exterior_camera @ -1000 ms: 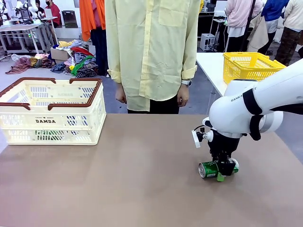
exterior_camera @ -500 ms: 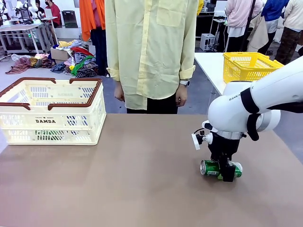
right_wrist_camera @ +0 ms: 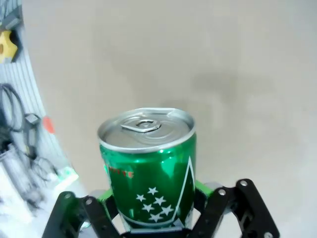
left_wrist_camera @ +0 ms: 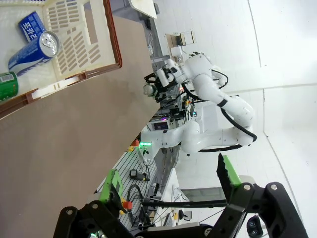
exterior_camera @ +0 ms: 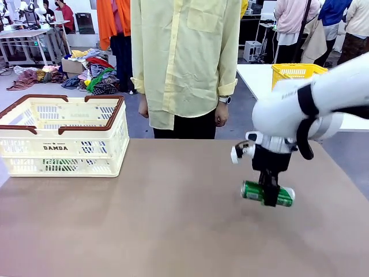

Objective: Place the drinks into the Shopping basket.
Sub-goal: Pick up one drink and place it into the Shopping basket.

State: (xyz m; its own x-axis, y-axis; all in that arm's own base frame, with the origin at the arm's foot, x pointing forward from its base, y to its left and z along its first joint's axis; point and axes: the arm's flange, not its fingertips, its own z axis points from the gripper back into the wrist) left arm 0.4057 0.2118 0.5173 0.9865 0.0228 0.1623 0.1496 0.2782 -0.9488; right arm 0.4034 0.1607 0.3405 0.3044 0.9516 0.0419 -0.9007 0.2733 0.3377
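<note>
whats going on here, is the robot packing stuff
The right gripper is shut on a green can, holding it on its side just above the table. The basket sits at the table's left with a blue can inside. The left gripper is open, holding nothing. A person stands opposite.

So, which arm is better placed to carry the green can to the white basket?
Right. The right fingers are shut on the green can, holding it above the table. The left fingers stand open and empty. The white basket stands at the table's left end.
</note>
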